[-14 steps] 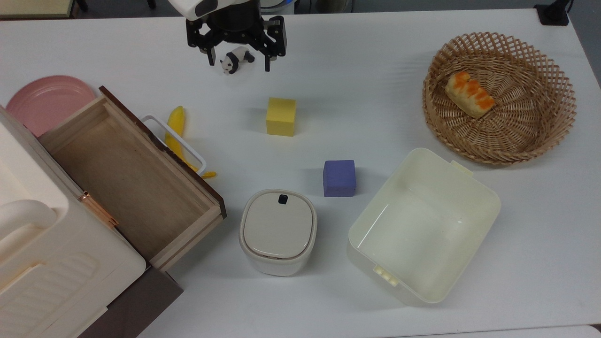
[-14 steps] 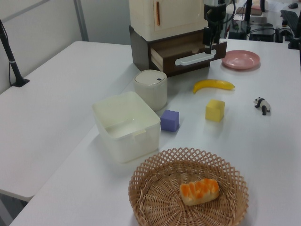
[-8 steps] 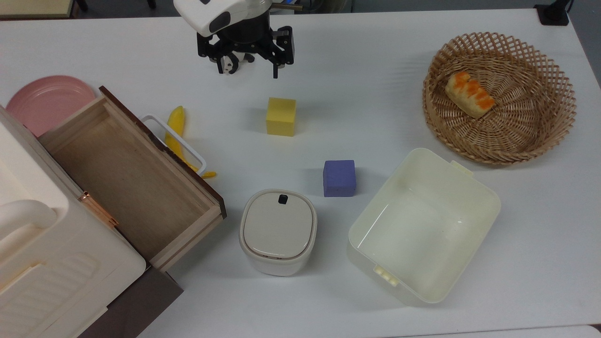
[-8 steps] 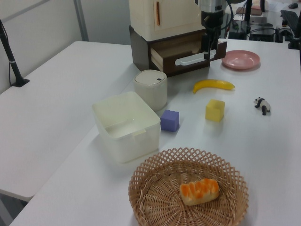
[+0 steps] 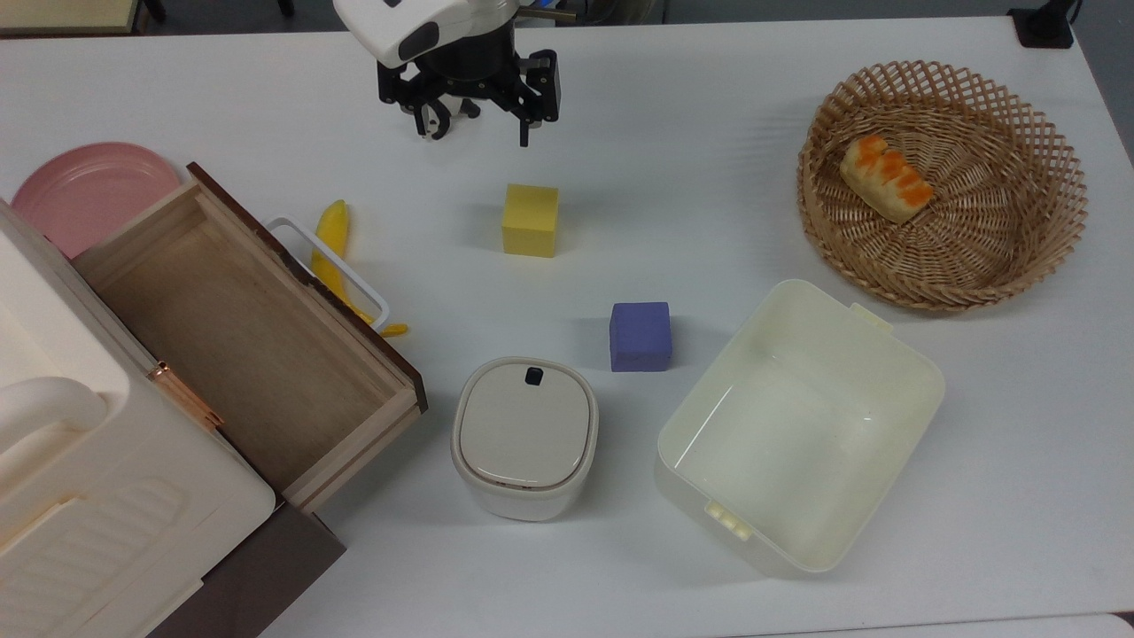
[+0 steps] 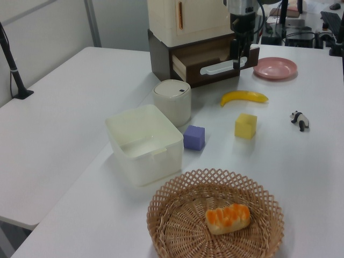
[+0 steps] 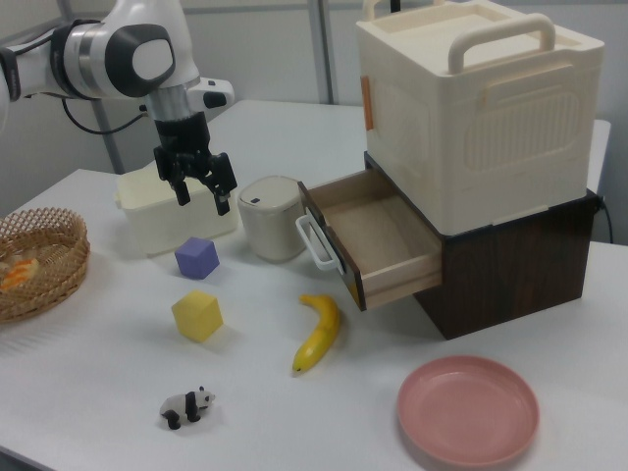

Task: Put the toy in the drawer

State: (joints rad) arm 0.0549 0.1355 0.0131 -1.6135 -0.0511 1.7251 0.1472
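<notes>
The drawer (image 5: pixel 239 341) stands open and bare inside, its top unobstructed. A banana (image 5: pixel 332 252) lies on the desk below its white handle (image 5: pixel 332 266). Bare desk (image 5: pixel 691 151) runs between the panda toy (image 7: pixel 186 406) near one edge and the drawer; the yellow cube (image 5: pixel 531 220) stands beside that stretch

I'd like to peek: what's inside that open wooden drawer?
The drawer shows only its bare wood floor. Its back part, under the cream box on top, is hidden.
</notes>
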